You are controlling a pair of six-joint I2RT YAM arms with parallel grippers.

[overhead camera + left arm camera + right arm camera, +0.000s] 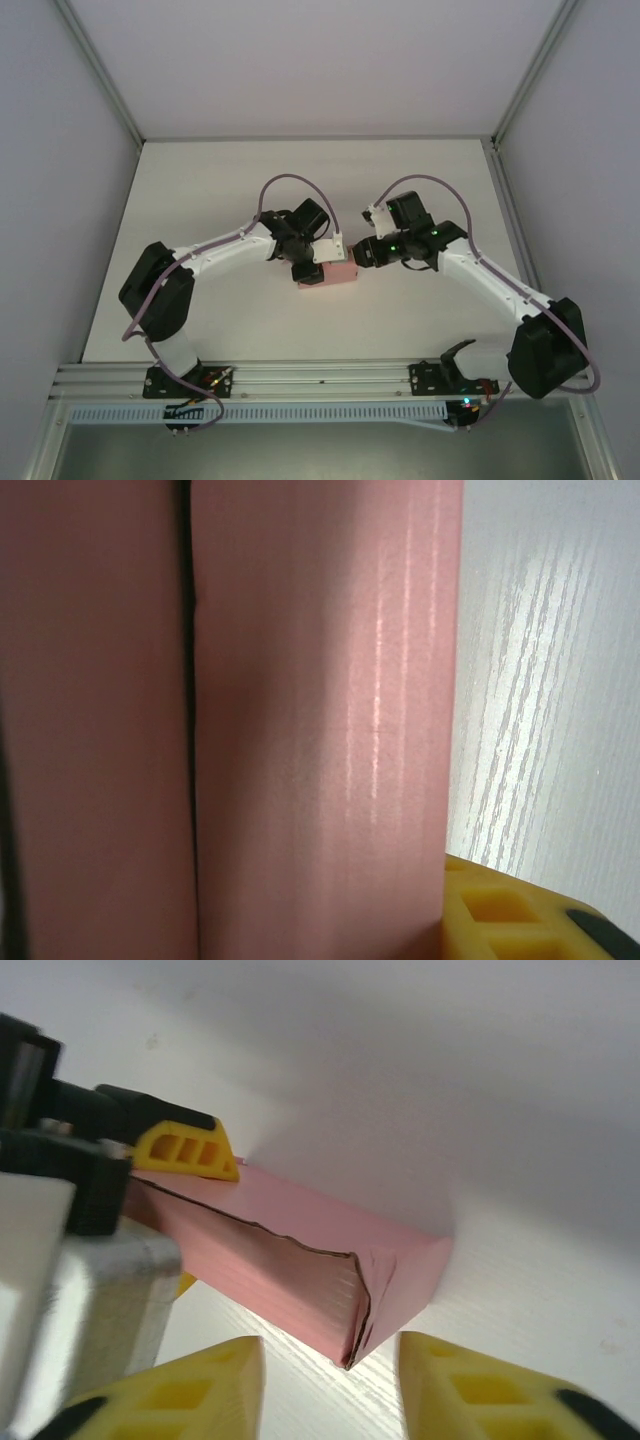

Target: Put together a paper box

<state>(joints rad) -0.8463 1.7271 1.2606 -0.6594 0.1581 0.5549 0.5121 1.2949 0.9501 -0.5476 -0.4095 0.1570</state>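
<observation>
Pink matte paper box (300, 1235), rectangular, creased end

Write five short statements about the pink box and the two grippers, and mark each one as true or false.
1. The paper box is pink. True.
2. It lies as a flat, unfolded sheet. False: it is folded up into a long box shape.
3. The left gripper is shut on the box, with one yellow finger on its top face. True.
4. The right gripper clamps the box. False: its fingers stand apart, and the box's end corner is in the gap and touches neither.
5. The box sits in a far corner of the table. False: it is near the middle, between the two grippers.
</observation>
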